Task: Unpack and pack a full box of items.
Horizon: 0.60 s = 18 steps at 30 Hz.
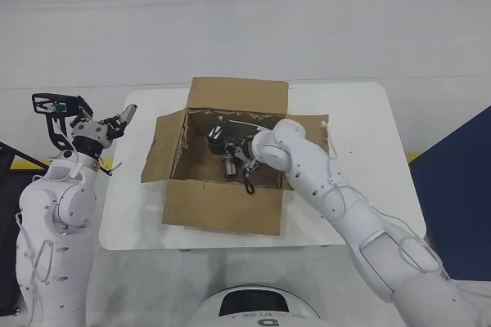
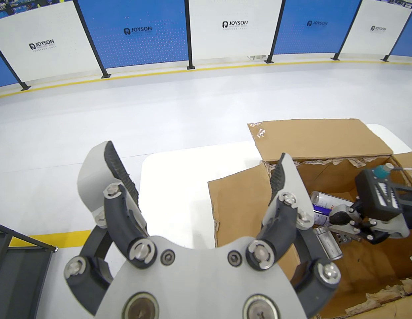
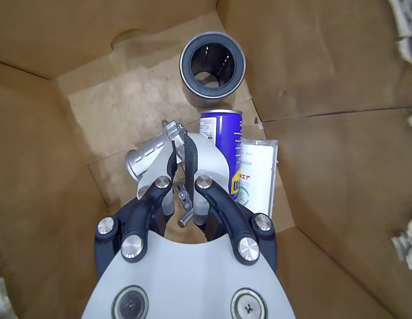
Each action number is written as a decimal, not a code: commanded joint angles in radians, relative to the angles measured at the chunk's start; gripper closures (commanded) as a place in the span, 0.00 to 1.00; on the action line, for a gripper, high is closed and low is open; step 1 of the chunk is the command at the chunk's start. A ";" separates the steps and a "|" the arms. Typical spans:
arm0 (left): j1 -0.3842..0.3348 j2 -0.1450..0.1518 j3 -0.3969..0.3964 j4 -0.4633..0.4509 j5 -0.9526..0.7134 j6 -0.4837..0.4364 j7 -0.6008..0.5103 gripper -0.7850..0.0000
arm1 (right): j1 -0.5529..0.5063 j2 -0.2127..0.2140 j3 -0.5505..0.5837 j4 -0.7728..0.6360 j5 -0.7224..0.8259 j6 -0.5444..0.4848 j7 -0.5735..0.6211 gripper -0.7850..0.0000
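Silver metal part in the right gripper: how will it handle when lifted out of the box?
Probably rigid and heavy for its size: the metal part looks like cast metal. The right gripper pinches only its thin flange at one end, so it may pivot. Smooth metal could slip in the grip.

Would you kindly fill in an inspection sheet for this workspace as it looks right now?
surface: white table, bearing the box.
job's things: open cardboard box; inside are a metal part, a blue spray can, a white container and a black sleeve.
clutter: torn cardboard at the box's rim.
grippers: left tool open, outside the box near the table's edge; right tool inside the box, shut on the metal part.
cables: thin wire along the right arm.
surroundings: blue and white fence panels, yellow floor line, dark rack.
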 commanded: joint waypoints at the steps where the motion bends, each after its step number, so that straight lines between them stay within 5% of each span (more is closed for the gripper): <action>1: 0.000 0.000 0.000 0.000 0.000 0.000 0.000 0.00 | -0.027 0.012 0.019 -0.044 -0.011 -0.013 0.006 1.00; 3: 0.000 0.000 0.000 0.000 0.000 0.000 0.000 0.00 | -0.047 0.022 0.035 -0.077 -0.012 -0.035 0.018 1.00; 4: 0.000 0.000 0.000 0.000 0.000 0.000 0.000 0.00 | -0.053 0.025 0.042 -0.087 -0.010 -0.045 0.023 0.75; 5: 0.000 0.000 0.000 0.000 0.000 0.000 0.000 0.00 | -0.056 0.028 0.048 -0.091 -0.005 -0.052 0.028 0.66; 18: 0.000 0.000 0.000 0.000 0.000 0.000 0.000 0.00 | 0.019 -0.001 -0.004 0.038 0.112 -0.071 0.058 0.56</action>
